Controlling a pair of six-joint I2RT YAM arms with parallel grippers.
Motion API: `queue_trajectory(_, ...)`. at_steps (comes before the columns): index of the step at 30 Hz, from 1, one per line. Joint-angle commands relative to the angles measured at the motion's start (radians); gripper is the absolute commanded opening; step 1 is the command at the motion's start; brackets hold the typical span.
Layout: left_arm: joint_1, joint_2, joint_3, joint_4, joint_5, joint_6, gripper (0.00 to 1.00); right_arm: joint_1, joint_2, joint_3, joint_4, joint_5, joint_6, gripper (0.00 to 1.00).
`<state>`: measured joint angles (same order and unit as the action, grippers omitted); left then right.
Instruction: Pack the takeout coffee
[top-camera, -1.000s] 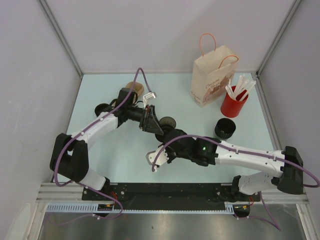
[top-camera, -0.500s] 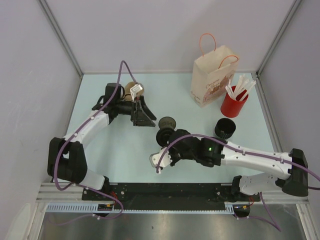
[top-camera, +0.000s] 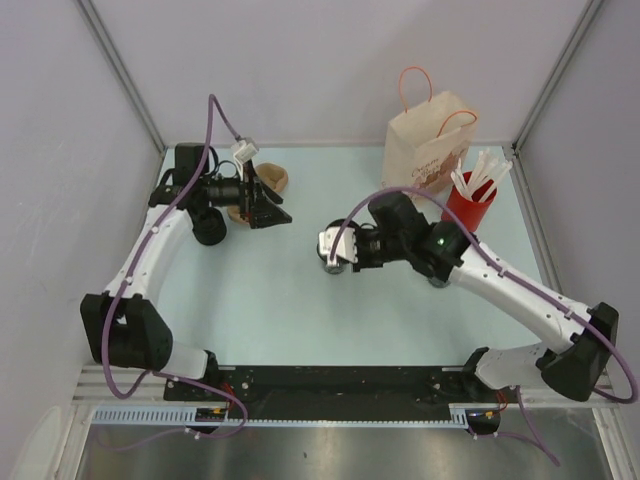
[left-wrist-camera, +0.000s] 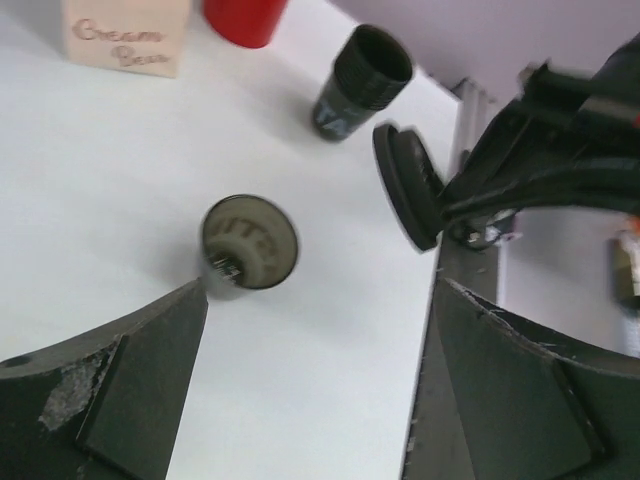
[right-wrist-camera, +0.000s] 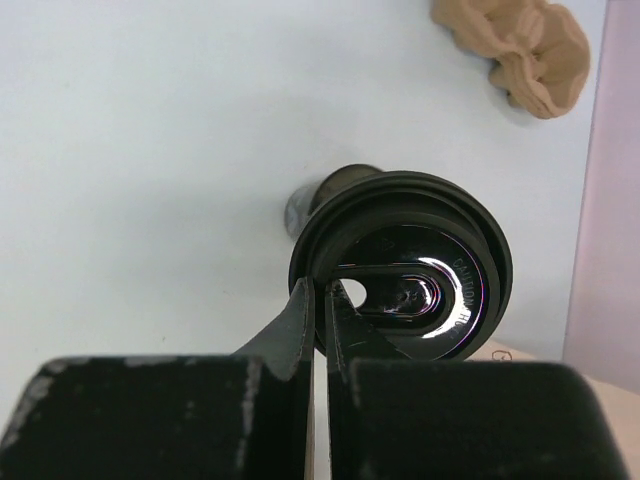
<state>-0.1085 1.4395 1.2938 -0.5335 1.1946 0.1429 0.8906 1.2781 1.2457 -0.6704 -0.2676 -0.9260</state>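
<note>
takeout coffee (left-wrist-camera: 250, 245) stands on end | right hand (right-wrist-camera: 318, 298) pinches its lid (right-wrist-camera: 470, 250) | left hand (left-wrist-camera: 320, 290) spread

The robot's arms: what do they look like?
The left arm and right arm have white shells, black joints and a purple cable alongside. The right arm carries a green light. The left claw and right claw are black and wedge-shaped.

The black lid (right-wrist-camera: 470, 235) looks plastic, dull at its ringed rim and mirror-glossy in the dished centre. The left gripper (left-wrist-camera: 322, 295) has matt black plastic fingers (left-wrist-camera: 520, 390), one scuffed pale. The table (top-camera: 260, 300) is smooth and matt. At its far-right corner, the bag (top-camera: 425, 150) is matt tan paper; the crumpled tan lump (right-wrist-camera: 515, 50) looks papery.
</note>
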Motion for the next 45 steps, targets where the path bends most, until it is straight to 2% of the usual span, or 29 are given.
queue_trajectory(1, 0.007, -0.086, -0.007, -0.053, -0.144, 0.118, 0.99, -0.096, 0.096, 0.135, -0.014, -0.212, 0.079, 0.0)
queue_trajectory(5, 0.007, -0.256, -0.108, 0.121, -0.251, 0.098, 1.0, -0.151, 0.208, 0.273, -0.087, -0.263, 0.124, 0.0)
queue_trajectory(6, 0.007, -0.275, -0.131, 0.16, -0.289, 0.096, 0.99, -0.162, 0.239, 0.352, -0.112, -0.28, 0.133, 0.0)
queue_trajectory(11, 0.007, -0.317, -0.149, 0.204, -0.381, 0.132, 0.99, -0.219, 0.435, 0.575, -0.288, -0.343, 0.196, 0.0)
queue_trajectory(16, 0.009, -0.363, -0.214, 0.279, -0.399, 0.139, 1.0, -0.22, 0.536, 0.685, -0.363, -0.282, 0.219, 0.0)
queue_trajectory(20, 0.009, -0.354, -0.226, 0.215, -0.385, 0.214, 0.99, -0.223, 0.621, 0.791, -0.454, -0.26, 0.231, 0.0)
queue_trajectory(23, 0.009, -0.338, -0.205, 0.176, -0.44, 0.261, 0.99, -0.223, 0.687, 0.842, -0.531, -0.246, 0.23, 0.0)
queue_trajectory(31, 0.032, -0.356, -0.241, 0.19, -0.484, 0.231, 0.99, -0.202, 0.721, 0.813, -0.543, -0.188, 0.22, 0.0)
queue_trajectory(35, 0.046, -0.37, -0.29, 0.227, -0.518, 0.228, 1.0, -0.159, 0.695, 0.716, -0.506, -0.134, 0.199, 0.0)
queue_trajectory(40, 0.099, -0.376, -0.358, 0.358, -0.494, 0.13, 1.0, -0.111, 0.668, 0.603, -0.408, -0.048, 0.202, 0.0)
queue_trajectory(45, 0.13, -0.375, -0.396, 0.425, -0.487, 0.081, 0.99, -0.098, 0.667, 0.58, -0.357, -0.021, 0.223, 0.0)
